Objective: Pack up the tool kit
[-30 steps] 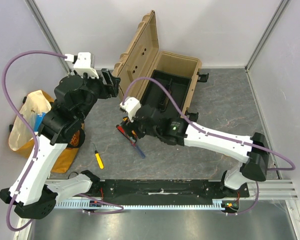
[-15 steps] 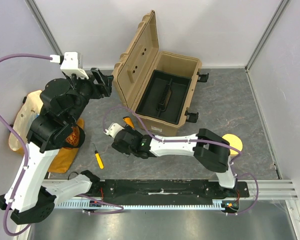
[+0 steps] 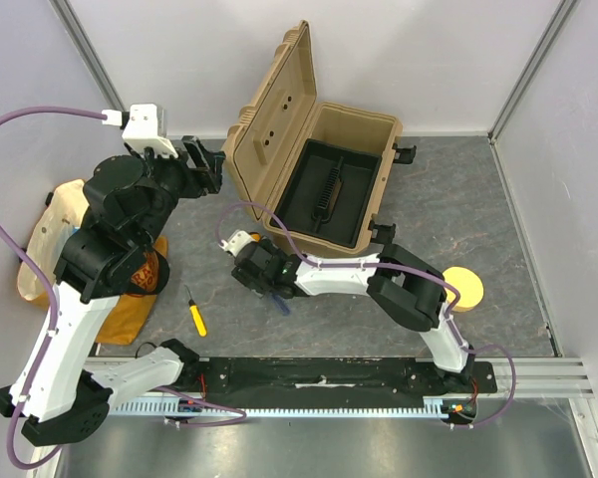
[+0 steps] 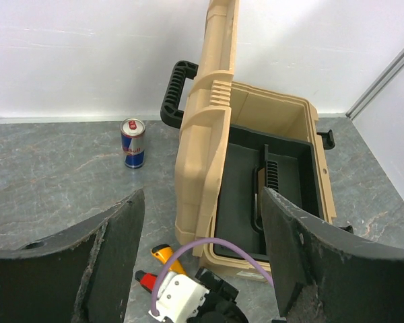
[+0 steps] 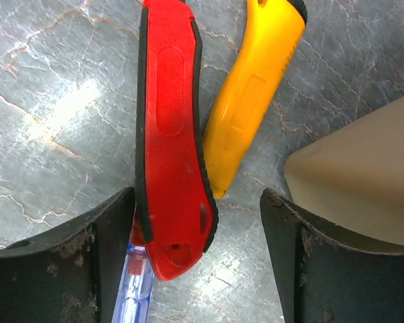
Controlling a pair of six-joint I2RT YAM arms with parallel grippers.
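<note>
- On the grey marbled table (image 3: 448, 189), towards its far side, the large tan plastic toolbox (image 3: 279, 110) stands with its lid raised. Its black inner tray (image 3: 324, 199) shows, but the contents are hard to make out.
- By the box's front corner lie a red-handled knife (image 5: 172, 134) and a yellow-handled tool (image 5: 252, 101), close against each other. The right wrist view cuts off both at its top edge.
- The right fingers (image 5: 74, 269) are spread either side of the knife, gripping nothing; a clear blue handle (image 5: 138, 293) is partly hidden there.
- The left fingers (image 4: 101, 262) hang spread and empty, facing the lid.
- A small yellow screwdriver (image 3: 195, 314) lies apart.
</note>
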